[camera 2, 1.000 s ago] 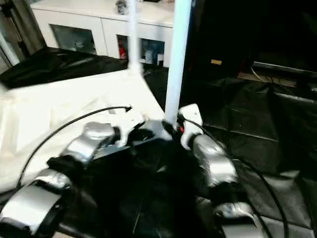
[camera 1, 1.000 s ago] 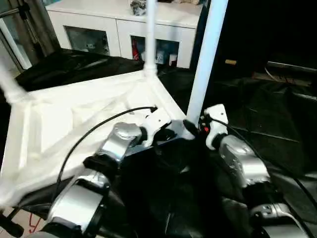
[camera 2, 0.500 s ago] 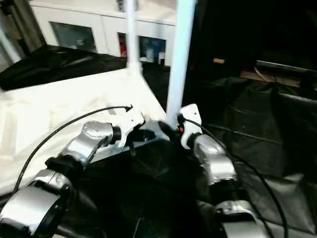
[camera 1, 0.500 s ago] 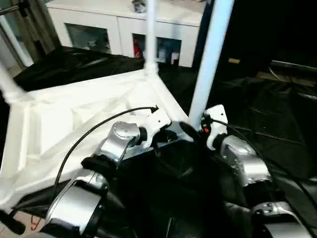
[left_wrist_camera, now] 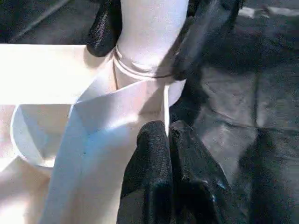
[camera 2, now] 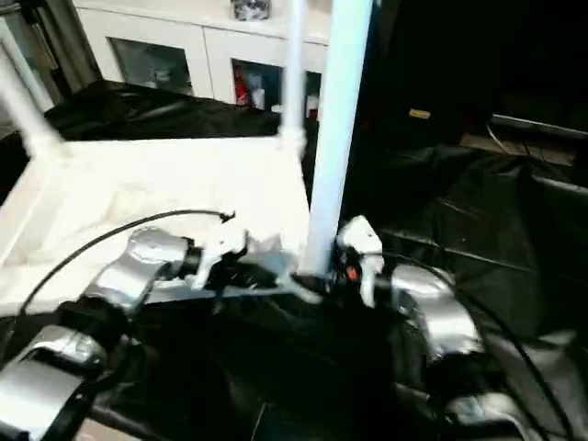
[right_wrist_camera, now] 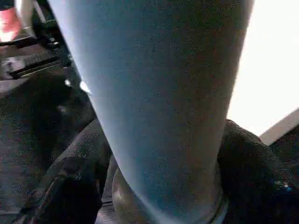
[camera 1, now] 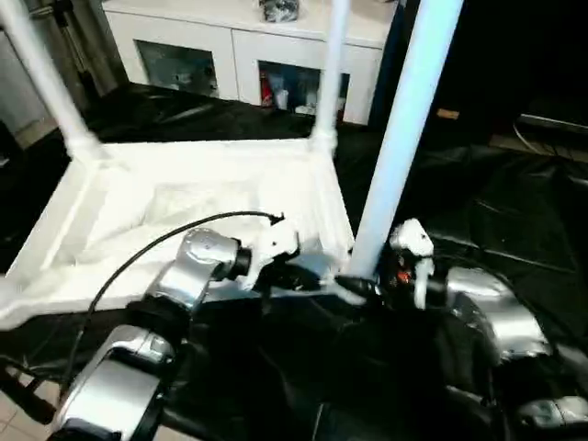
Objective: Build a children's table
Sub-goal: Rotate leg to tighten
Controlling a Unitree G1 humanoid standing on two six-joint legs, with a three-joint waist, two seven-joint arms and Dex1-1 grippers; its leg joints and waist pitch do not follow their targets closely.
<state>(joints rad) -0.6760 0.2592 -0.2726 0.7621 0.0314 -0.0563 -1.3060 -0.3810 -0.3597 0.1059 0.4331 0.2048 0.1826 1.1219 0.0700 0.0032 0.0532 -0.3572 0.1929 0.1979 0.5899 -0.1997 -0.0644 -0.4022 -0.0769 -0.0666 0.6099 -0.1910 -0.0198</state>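
The table top (camera 1: 184, 216) lies upside down on black sheeting (camera 1: 514, 230), ribbed side up, with legs standing in its corners. The leg that matters is the nearest leg (camera 1: 404, 138), which rises straight up from the corner socket (left_wrist_camera: 140, 70) closest to the robot, its long axis vertical.

The right gripper (camera 1: 363, 287) sits at the very foot of that leg. In the right wrist view its two black fingers (right_wrist_camera: 70, 186) stand wide apart, one on each side of the tube just above the socket collar; they bracket it closely, but I cannot tell whether they press on it. The left gripper (left_wrist_camera: 168, 140) is closed with its fingertips pinching the thin rim wall of the table top between them, right beside the same socket, the leg just beyond its tips.

So the right arm is the nearer one to the leg, and any push or twist to seat it would run along the upright tube, down into the socket.

The left wrist view gives the joint itself: leg end in the collar, with the other arm's fingers flanking it. The head views give what the wrist views lack: two more legs, a far leg (camera 1: 328, 73) and a left leg (camera 1: 46, 78), upright in their corners, and a white cabinet (camera 1: 239, 46) behind
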